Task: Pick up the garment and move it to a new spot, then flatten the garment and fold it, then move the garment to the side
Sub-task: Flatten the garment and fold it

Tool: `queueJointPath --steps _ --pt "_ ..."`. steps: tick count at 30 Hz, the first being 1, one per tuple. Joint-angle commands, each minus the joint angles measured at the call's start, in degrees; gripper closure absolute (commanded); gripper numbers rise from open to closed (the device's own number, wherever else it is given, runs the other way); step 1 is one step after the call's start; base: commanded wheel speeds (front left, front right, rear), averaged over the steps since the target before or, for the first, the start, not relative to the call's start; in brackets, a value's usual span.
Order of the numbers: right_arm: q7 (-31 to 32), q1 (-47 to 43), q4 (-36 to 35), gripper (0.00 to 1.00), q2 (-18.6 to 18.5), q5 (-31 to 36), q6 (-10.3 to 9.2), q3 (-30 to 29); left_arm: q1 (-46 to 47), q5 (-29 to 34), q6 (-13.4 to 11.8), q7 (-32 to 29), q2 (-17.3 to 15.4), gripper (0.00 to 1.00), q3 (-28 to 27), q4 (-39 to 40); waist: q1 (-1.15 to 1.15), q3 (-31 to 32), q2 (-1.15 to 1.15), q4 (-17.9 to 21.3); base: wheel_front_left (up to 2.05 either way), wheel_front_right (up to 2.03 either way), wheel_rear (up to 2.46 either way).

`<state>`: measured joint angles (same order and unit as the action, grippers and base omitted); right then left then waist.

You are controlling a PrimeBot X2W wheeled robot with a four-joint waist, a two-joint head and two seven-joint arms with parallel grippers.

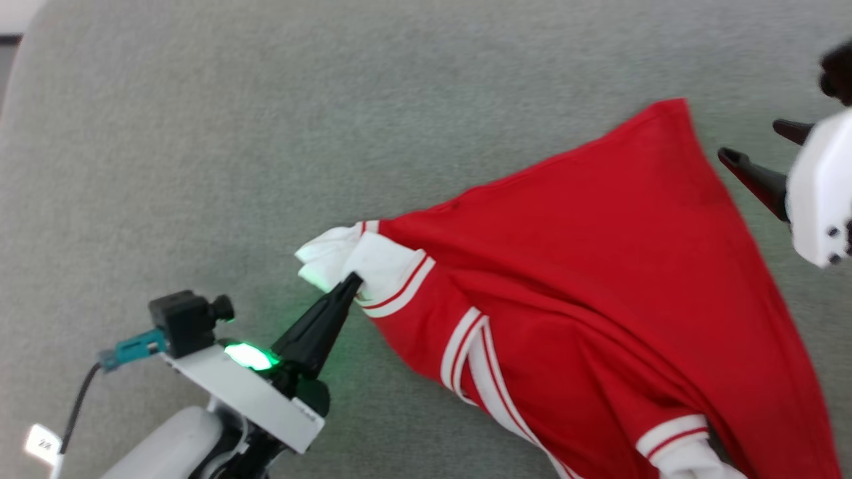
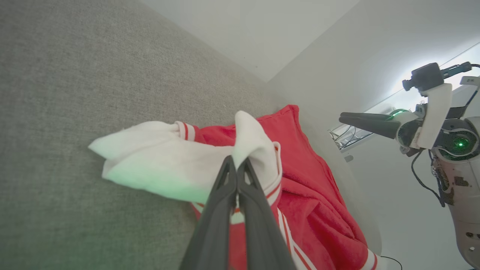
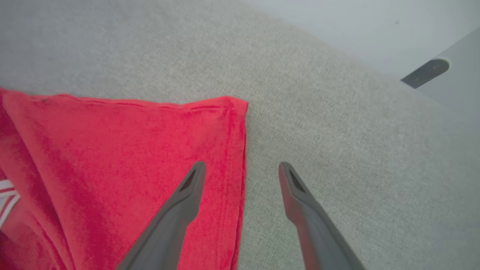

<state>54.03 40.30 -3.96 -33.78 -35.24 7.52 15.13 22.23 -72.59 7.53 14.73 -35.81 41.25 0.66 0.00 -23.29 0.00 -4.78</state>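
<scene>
One garment (image 1: 599, 266), long axis diagonal, near left to far right

Head view, lower left corner of frame: small white tag (image 1: 44, 442) on the dark cable (image 1: 75, 406) that runs to the left wrist camera (image 1: 186, 319), mounted behind the left gripper (image 1: 353, 283). The tag carries dark printed characters. The first looks like "2", followed by a stroke and one more character. Too blurred to read with certainty.

Left wrist view, upper right edge of frame: second white tag (image 2: 470, 80) beside the right wrist camera (image 2: 425, 77), above the right gripper (image 2: 342, 118). It has dark marks that are too small to read.

Right wrist view: no legible lettering.

No brand, number or sign can be read elsewhere.
</scene>
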Motion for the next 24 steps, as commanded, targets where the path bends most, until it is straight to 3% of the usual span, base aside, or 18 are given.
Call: queueJointPath --steps 1,7,14,15,17,18,24 --pt "-0.43 2.16 2.59 0.00 0.14 0.73 -0.07 2.00 1.07 0.26 -0.08 0.26 0.67 1.00 0.39 -0.21 0.00 -2.68 0.00 -2.90 0.00 0.00 0.00" --pt "-2.31 8.47 14.16 0.00 -0.88 2.17 -0.07 10.75 3.33 -0.15 -0.08 0.34 2.22 1.00 2.12 -0.93 0.00 -4.24 0.00 -5.17 0.00 0.00 0.00" --pt "-4.32 10.68 21.43 0.00 -0.77 -0.17 -0.07 17.16 4.50 -0.51 -0.08 0.44 3.04 1.00 3.07 -1.74 0.00 -4.82 0.00 -5.88 0.00 0.00 0.00" --pt "-4.30 10.82 21.93 0.34 -0.75 -0.88 -0.07 17.97 4.60 -0.55 -0.08 0.45 3.06 1.00 3.04 -1.83 0.00 -4.81 0.00 -5.84 0.00 0.00 0.00" --pt "-4.24 11.06 22.75 0.87 -0.89 -2.14 -0.07 19.23 4.63 -0.63 -0.08 0.46 3.18 1.00 2.84 -1.98 0.00 -4.68 0.00 -5.72 0.00 0.00 0.00" --pt "-4.42 11.36 23.11 1.00 -0.94 -2.69 -0.07 19.69 4.63 -0.70 -0.08 0.46 3.20 1.00 2.75 -2.07 0.00 -4.56 0.00 -5.60 0.00 0.00 0.00" --pt "-10.50 13.60 25.31 1.00 -0.71 -4.86 -0.09 17.92 5.22 -0.81 -0.08 0.48 2.25 1.00 2.22 -1.94 0.00 -3.08 0.00 -4.48 0.00 0.00 0.00"
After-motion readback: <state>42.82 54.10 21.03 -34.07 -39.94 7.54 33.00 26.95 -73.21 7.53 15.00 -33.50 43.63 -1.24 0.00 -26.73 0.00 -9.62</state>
